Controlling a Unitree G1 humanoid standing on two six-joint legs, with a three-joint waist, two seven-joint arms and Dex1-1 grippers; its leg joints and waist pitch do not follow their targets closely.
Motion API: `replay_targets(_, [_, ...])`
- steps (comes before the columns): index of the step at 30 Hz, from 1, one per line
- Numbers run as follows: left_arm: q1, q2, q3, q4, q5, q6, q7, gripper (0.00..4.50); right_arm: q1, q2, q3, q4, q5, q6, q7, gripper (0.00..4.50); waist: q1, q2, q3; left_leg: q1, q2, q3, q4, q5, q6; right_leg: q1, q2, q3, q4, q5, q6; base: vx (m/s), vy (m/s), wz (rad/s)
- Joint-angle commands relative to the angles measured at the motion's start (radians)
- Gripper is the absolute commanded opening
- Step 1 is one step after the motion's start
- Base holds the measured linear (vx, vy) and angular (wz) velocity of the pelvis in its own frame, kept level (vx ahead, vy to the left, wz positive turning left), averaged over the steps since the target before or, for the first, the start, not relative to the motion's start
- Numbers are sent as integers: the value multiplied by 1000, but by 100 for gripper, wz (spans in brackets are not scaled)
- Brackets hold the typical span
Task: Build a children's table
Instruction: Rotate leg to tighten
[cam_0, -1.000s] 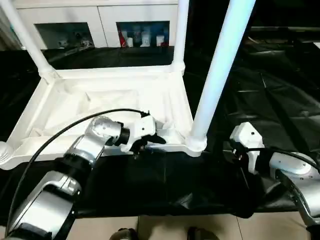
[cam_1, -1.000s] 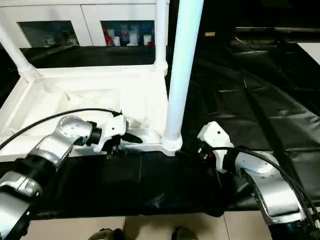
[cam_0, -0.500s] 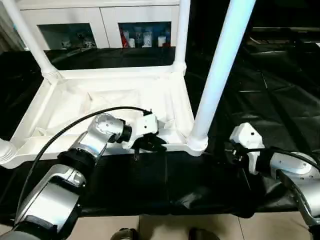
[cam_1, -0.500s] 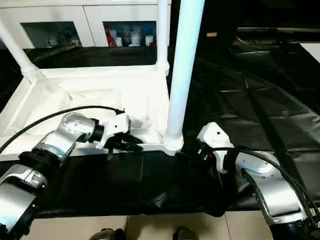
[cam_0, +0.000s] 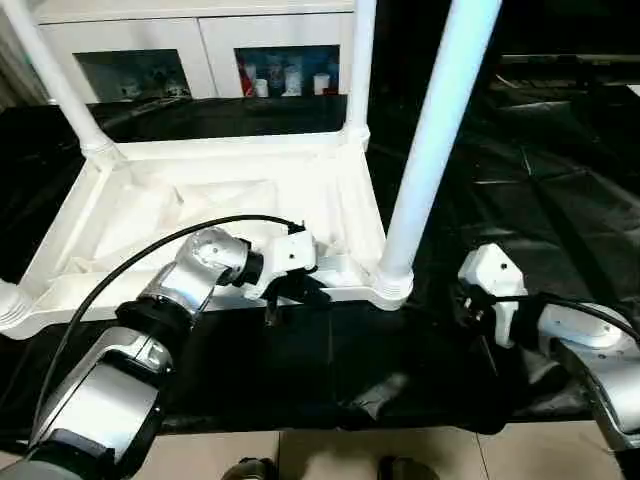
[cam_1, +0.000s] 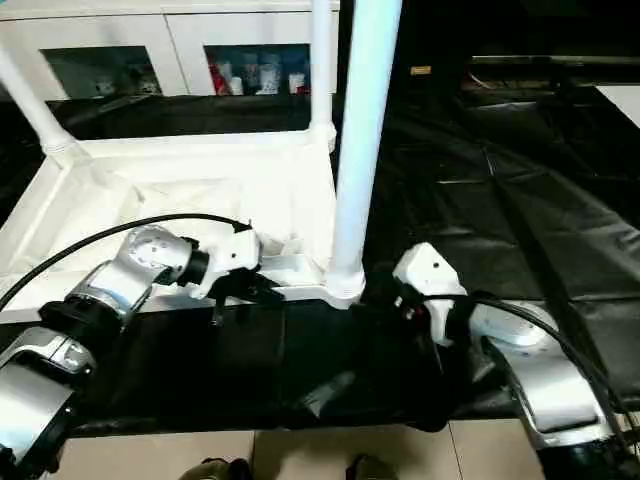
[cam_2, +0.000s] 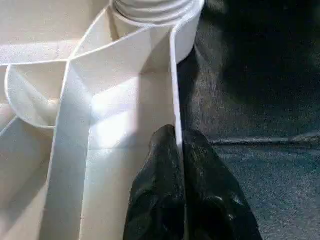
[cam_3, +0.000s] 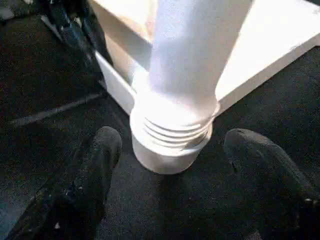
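Observation:
The children's table top (cam_0: 200, 200) lies upside down on black sheeting, ribs facing up. White legs stand in its corner sockets: near right (cam_0: 430, 140), far right (cam_0: 360, 60) and far left (cam_0: 50, 80). My left gripper (cam_0: 295, 290) is shut on the top's thin near rim (cam_2: 175, 100), one black finger (cam_2: 155, 190) on each side of it, a little left of the near-right socket. My right gripper (cam_3: 174, 137) is open just right of that socket (cam_3: 170, 145). Its fingers (cam_3: 100, 165) stand either side of the socket without touching it.
A white cabinet (cam_0: 200, 40) with glass doors stands behind the table. Creased black sheeting (cam_0: 540, 180) covers the surface to the right and front, and its front edge (cam_0: 380, 395) has a raised fold. Tiled floor (cam_0: 320, 455) lies below. A black cable (cam_0: 130, 265) arcs over my left forearm.
My left gripper has closed onto the table top's near rim. The right arm has stayed where it was, still open beside the near-right socket.

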Motion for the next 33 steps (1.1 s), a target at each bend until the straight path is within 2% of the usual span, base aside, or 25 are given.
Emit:
replay_targets(1, [88,27,35,-55,-62,73,-20,1,0,-2,-14,-12,9,5,2,373,4,-19,-61,9,20,-16,-76,-344,45,50,-29,16,-83,-378,-189,0,0,0])
replay_targets(2, [118,39,41,-91,-71,93,-18,1,0,1,-9,-8,5,-2,2,373,2,-20,-61,6,22,-16,-78,-322,50,53,-31,16,-80,-343,-201,0,0,0])
replay_targets(3, [147,51,45,-130,-80,115,-17,1,-1,7,-7,-4,5,-8,0,373,-3,-25,-57,5,22,-14,-78,-317,56,52,-28,16,-81,-335,-202,0,0,0])
replay_targets(4, [194,69,47,-194,-90,147,-16,1,-7,24,-7,1,11,-10,-6,373,-5,-21,-60,11,23,-11,-76,-300,67,50,-28,17,-80,-320,-207,0,0,0])
replay_targets(5, [194,69,47,-194,-90,147,-16,1,-7,24,-7,1,11,-10,-6,373,-8,-20,-59,8,22,-11,-76,-289,71,52,-28,16,-79,-309,-208,60,-27,0])
replay_targets(6, [223,76,50,-237,-95,170,-5,1,-11,36,-5,6,21,-6,-5,373,-10,-26,-56,10,22,-9,-78,-279,78,49,-25,16,-83,-308,-205,0,0,0])
replay_targets(7, [240,78,52,-265,-98,184,3,0,-14,40,-1,8,24,-6,-2,398,-12,-25,-57,8,22,-10,-77,-269,80,52,-26,16,-79,-293,-208,0,0,0])
replay_targets(8, [260,79,52,-299,-100,198,10,0,-18,45,5,11,24,-9,1,405,-13,-28,-54,7,21,-10,-78,-253,88,50,-25,15,-80,-295,-203,0,0,0])
replay_targets(10, [292,79,50,-352,-99,216,15,0,-25,54,17,19,28,-11,4,418,-18,-24,-56,8,22,-9,-78,-226,97,52,-24,15,-78,-258,-212,0,0,0])
replay_targets(11, [306,80,42,-372,-89,219,16,0,-33,62,29,23,26,-16,3,431,-19,-31,-55,9,23,-8,-77,-215,105,52,-23,16,-75,-236,-217,51,-1,0])
replay_targets(12, [312,80,37,-381,-82,219,16,0,-38,66,37,24,23,-18,3,431,-21,-27,-52,7,23,-9,-80,-209,109,53,-23,14,-76,-232,-219,0,0,0])
replay_targets(13, [313,81,29,-381,-69,215,16,0,-44,68,45,28,21,-21,6,448,-24,-34,-50,8,23,-8,-80,-217,108,51,-22,14,-78,-244,-216,0,0,0])
replay_targets(14, [312,82,27,-381,-67,215,17,0,-45,68,46,28,20,-22,6,448,-25,-32,-49,7,23,-9,-81,-223,106,51,-23,14,-76,-256,-214,0,0,0])
replay_targets(16, [307,91,5,-383,-28,207,28,0,-62,68,70,38,9,-41,25,448,-27,-29,-46,14,26,-7,-82,-253,98,45,-24,16,-83,-297,-207,0,0,0])
replay_targets(18, [304,96,0,-396,-20,218,37,0,-74,74,80,48,4,-49,34,448,-24,-25,-48,16,27,-8,-82,-259,90,45,-26,17,-81,-301,-204,0,0,0])
replay_targets(20, [300,97,-2,-397,-18,220,40,0,-81,78,84,54,0,-52,35,448,-22,-28,-48,16,26,-7,-83,-251,85,46,-24,18,-79,-281,-205,0,0,0])
replay_targets(21, [294,95,-3,-393,-17,218,43,0,-89,85,89,62,-4,-55,33,448,-20,-26,-52,17,26,-7,-82,-244,85,48,-25,18,-78,-270,-208,0,0,0])
replay_targets(24, [292,95,1,-415,-13,236,48,0,-112,105,98,86,-15,-61,29,448,-20,-27,-53,14,26,-6,-80,-223,89,50,-25,17,-73,-222,-228,0,0,0])
replay_targets(25, [293,93,3,-428,-10,246,55,0,-127,116,104,107,-19,-64,28,448,-19,-29,-58,16,24,-5,-77,-217,92,52,-24,18,-72,-210,-234,0,0,0])
replay_targets(27, [293,93,4,-430,-8,248,56,0,-130,117,106,113,-17,-65,28,448,-18,-26,-57,16,26,-5,-77,-204,96,52,-25,17,-70,-190,-243,0,0,0])
replay_targets(28, [291,93,6,-427,-6,245,57,0,-135,115,112,121,-16,-66,33,421,-17,-27,-57,16,25,-4,-76,-201,99,53,-24,18,-69,-181,-246,0,0,0])
replay_targets(31, [290,95,8,-423,-4,241,61,0,-142,113,119,135,-11,-68,45,396,-16,-27,-58,16,25,-4,-75,-199,100,55,-24,17,-68,-170,-251,0,0,0])
replay_targets(32, [290,95,8,-423,-4,241,61,0,-142,113,119,135,-11,-68,45,396,-16,-36,-63,15,25,-5,-73,-189,104,59,-26,18,-63,-163,-253,0,0,0])
replay_targets(33, [290,95,8,-423,-4,241,61,0,-142,113,119,135,-11,-68,45,374,-15,-33,-62,15,25,-5,-74,-191,106,57,-26,17,-65,-169,-251,0,0,0])
